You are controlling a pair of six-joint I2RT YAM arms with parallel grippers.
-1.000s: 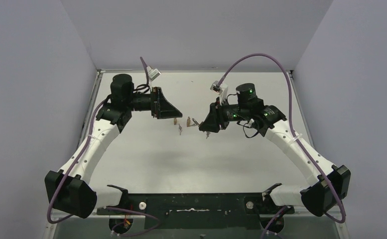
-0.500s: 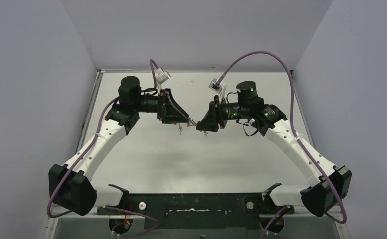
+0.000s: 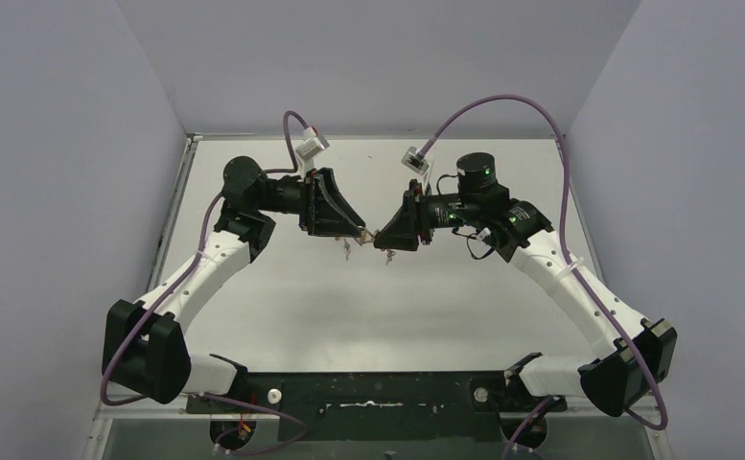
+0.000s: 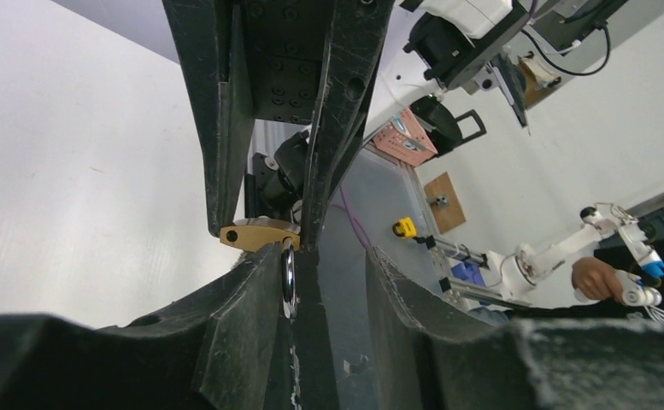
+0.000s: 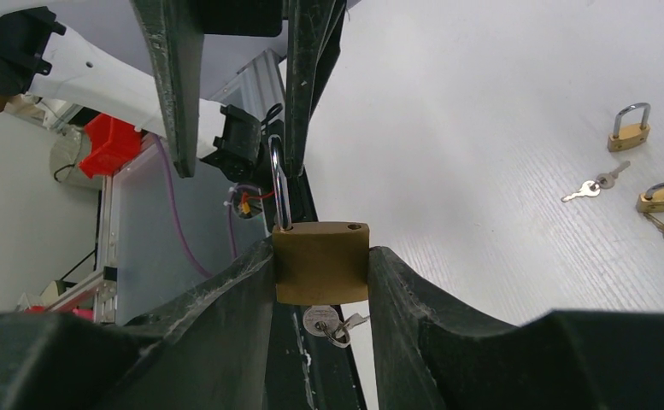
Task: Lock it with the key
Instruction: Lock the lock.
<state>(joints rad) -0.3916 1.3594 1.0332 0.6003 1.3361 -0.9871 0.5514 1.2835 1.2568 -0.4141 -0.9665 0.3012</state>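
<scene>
Since a second ago the left end effector (image 3: 360,230) has swung in to meet the right end effector (image 3: 380,240) tip to tip above the surface (image 3: 349,307). The right fingers are clamped on a brass padlock (image 5: 321,260), with a key (image 5: 321,319) at its underside. Its shackle (image 5: 277,184) reaches between the left fingers, which stand apart, and touches one of them. The key's markings are too small to read. Only the right wrist view shows two more padlocks (image 5: 629,128) and loose keys (image 5: 597,182) well off to the side.
</scene>
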